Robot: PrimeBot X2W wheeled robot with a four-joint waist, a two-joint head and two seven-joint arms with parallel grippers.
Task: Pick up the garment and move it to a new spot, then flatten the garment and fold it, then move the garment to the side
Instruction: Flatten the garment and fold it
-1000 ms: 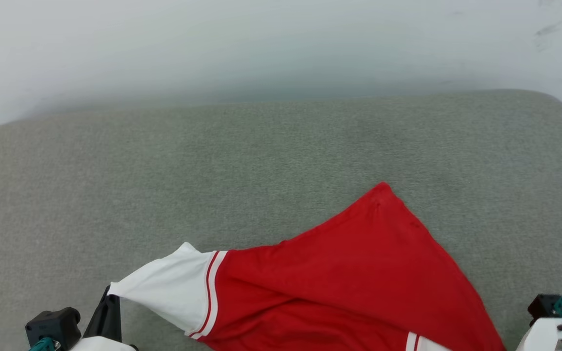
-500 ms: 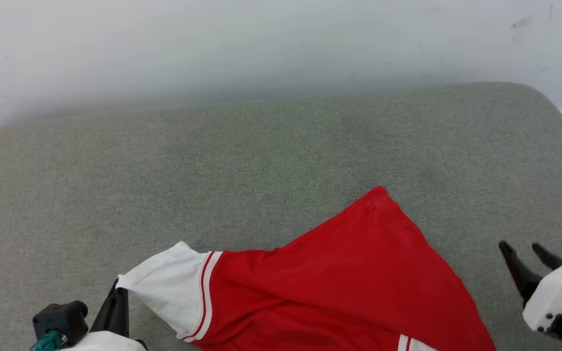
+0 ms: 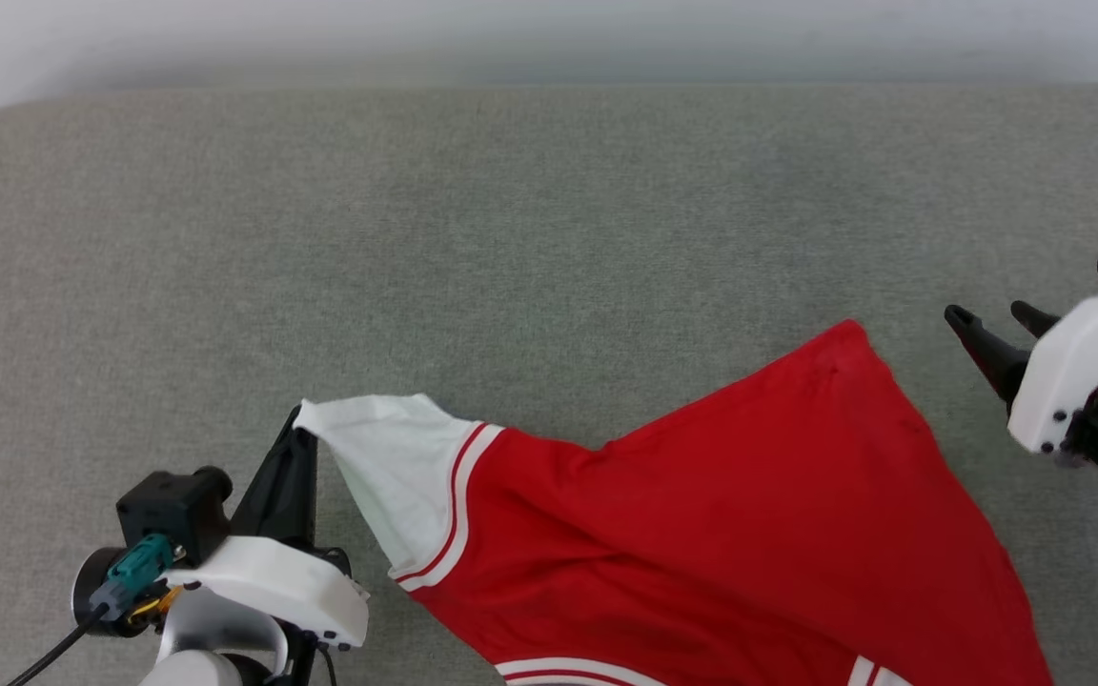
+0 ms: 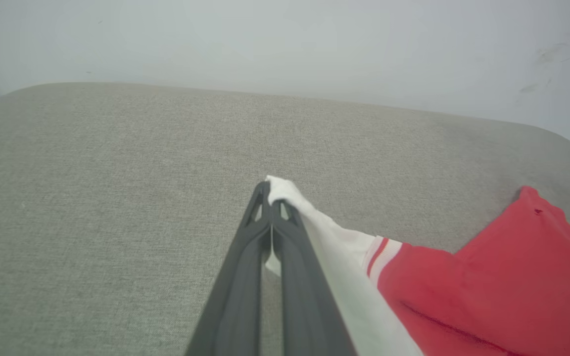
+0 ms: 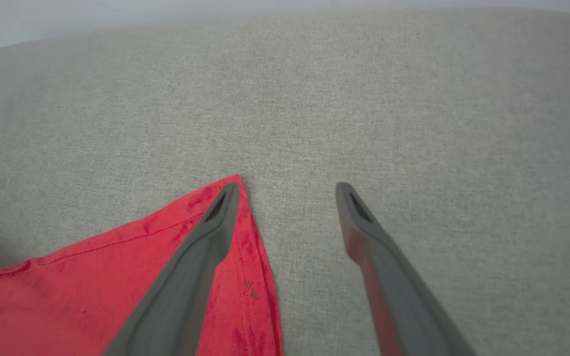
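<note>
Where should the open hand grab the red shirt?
Probably best to grip the pointed corner of the red shirt, nearest the right gripper, coming from the right over the bare cushion. That corner lies flat and sticks out alone, and the left gripper pinches the white sleeve tip.

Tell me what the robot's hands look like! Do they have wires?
The left gripper and right gripper each have two long, thin, dark fingers narrowing to points, with a white shell behind them dotted with small dark spots. A black boxy part sits beside each. The left one has a teal plug with a black cable.
</note>
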